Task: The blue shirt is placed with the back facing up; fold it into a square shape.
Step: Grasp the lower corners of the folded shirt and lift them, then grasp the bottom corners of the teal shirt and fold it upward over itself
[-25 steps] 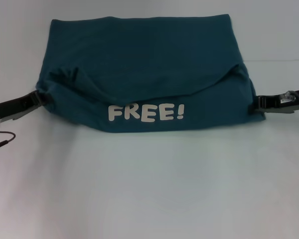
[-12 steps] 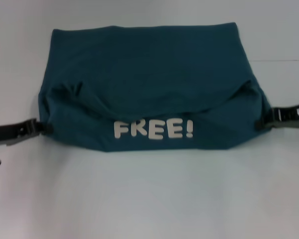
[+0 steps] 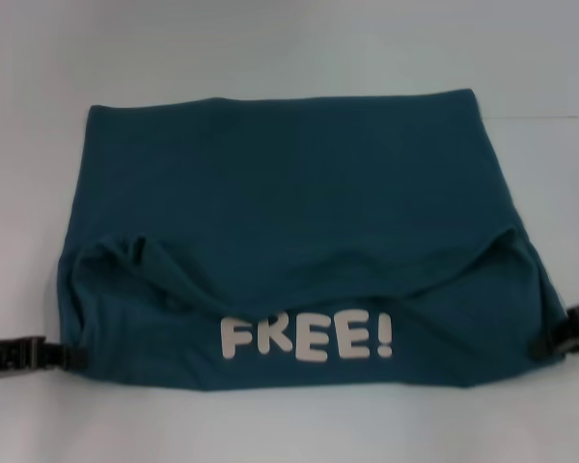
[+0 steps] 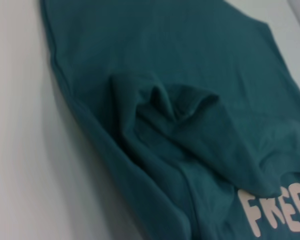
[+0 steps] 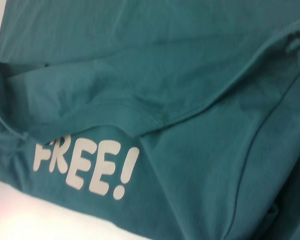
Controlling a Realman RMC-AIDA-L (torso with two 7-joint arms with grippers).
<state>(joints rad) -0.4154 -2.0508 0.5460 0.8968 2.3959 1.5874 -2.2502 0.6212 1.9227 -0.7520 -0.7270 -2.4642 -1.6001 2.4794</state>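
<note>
So the blue shirt (image 3: 299, 222) is lying across the middle of the head view on the white bench (image 3: 289, 424), folded over into a wide block that runs nearly edge to edge of the frame. The helper-style "plain" idea doesn't hold: there's white lettering reading "FREE!" (image 3: 307, 339) along the lower part of the cloth, just under a curved folded edge that sags across the front. Above that edge the fabric is pretty flat up to a straight top edge in the upper part of the frame.

My left claw (image 3: 69, 355) is at the lower left of the head view, right at the shirt's bottom-left corner, touching the cloth. My right claw (image 3: 550, 342) is at the lower right, up against the bottom-right corner. Both are clamped on the cloth.

Left wrist view shows a bunched, rumpled pocket of cloth near that corner. Right wrist view shows the lettering and a stitched hem curving over it.
</note>
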